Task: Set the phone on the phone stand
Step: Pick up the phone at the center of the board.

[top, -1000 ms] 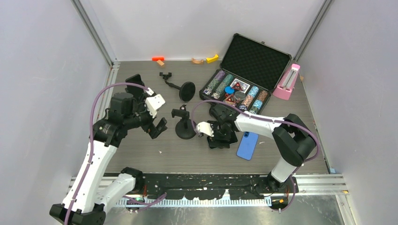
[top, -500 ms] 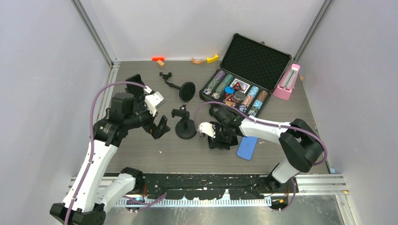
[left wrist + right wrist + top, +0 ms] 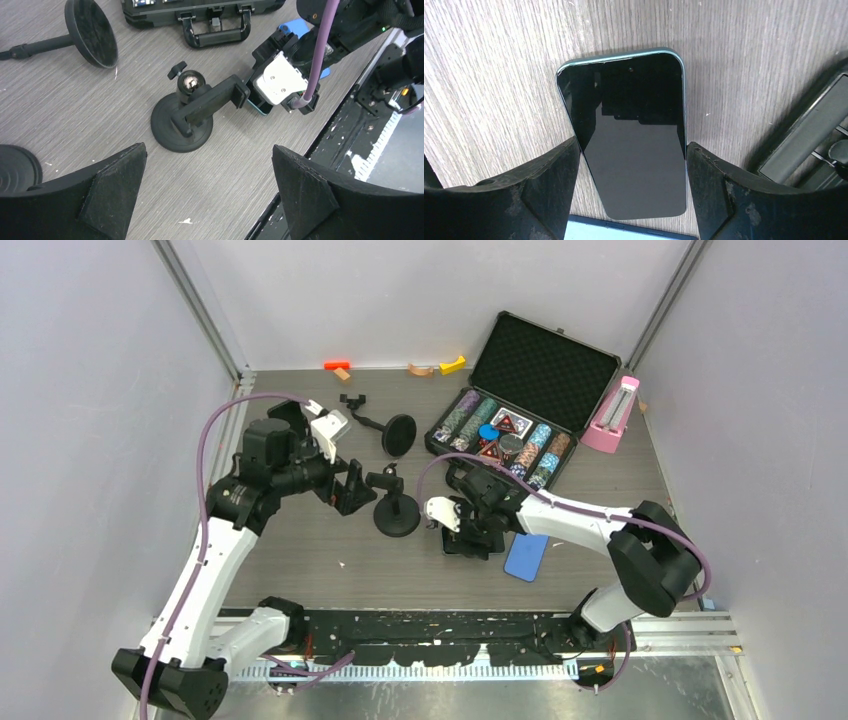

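Observation:
A black-screened phone (image 3: pixel 629 145) lies flat on the table, lengthwise between my right gripper's (image 3: pixel 631 146) open fingers. The fingertips flank its long sides, very close to them. In the top view this gripper (image 3: pixel 470 532) is low over the table, right of the phone stand (image 3: pixel 395 512). The black stand is upright on a round base with a clamp arm, and also shows in the left wrist view (image 3: pixel 184 125). A blue phone (image 3: pixel 527 556) lies just right of the right gripper. My left gripper (image 3: pixel 350 490) is open and empty, just left of the stand.
A second black stand (image 3: pixel 390 430) lies on its side behind the first. An open case of poker chips (image 3: pixel 520 410) sits at the back right, a pink object (image 3: pixel 612 415) beside it. Small blocks (image 3: pixel 337 366) lie along the back wall.
My left arm has swung right and back, bringing its open gripper close to the stand. The right gripper has stayed low over the black phone while its elbow moved right.

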You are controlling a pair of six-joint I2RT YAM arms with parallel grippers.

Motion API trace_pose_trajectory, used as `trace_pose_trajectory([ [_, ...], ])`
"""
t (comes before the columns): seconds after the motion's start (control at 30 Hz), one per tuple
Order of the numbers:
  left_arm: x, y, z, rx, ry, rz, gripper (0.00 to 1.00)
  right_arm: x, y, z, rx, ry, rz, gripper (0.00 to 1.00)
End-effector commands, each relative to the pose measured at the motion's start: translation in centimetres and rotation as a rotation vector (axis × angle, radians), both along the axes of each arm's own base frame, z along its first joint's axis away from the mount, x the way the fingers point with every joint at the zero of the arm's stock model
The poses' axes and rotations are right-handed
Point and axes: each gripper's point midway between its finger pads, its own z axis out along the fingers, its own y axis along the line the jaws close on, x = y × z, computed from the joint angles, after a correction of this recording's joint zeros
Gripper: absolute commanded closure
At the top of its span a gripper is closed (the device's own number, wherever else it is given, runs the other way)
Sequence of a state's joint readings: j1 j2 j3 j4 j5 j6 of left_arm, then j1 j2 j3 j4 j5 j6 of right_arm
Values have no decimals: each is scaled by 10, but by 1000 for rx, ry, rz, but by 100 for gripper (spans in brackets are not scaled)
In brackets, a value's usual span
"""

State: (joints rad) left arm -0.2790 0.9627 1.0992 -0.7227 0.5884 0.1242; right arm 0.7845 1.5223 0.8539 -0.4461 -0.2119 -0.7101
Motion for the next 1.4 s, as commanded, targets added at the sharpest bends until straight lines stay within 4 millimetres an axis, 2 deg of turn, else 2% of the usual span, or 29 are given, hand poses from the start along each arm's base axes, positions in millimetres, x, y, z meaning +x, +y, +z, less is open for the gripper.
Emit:
trace_pose_trajectory([
  [0.0,10,-13,43,-112,-70,-4,0,12,17,34,111,-62,-13,99],
  [0.3,15,-31,60,-212,-10,-17,2,21,19,57,175,-85,-59,100],
  [0.53,24,-42,55,-208,12,-30,3,23,18,66,206,-90,-88,100],
  [0.67,25,-46,54,-211,10,-38,4,27,14,60,188,-87,-110,100],
  [0.83,24,-42,56,-204,-17,-30,4,33,6,33,74,-46,-137,99],
  [0.9,22,-41,57,-201,-29,-30,3,36,2,22,25,-30,-147,95],
  [1.0,18,-39,57,-195,-42,-31,3,40,2,9,-22,-9,-150,84],
  [1.2,16,-36,55,-182,-51,-34,2,43,1,0,-79,22,-138,68],
  [1.37,15,-36,53,-177,-52,-37,2,40,-2,-5,-120,56,-108,44],
])
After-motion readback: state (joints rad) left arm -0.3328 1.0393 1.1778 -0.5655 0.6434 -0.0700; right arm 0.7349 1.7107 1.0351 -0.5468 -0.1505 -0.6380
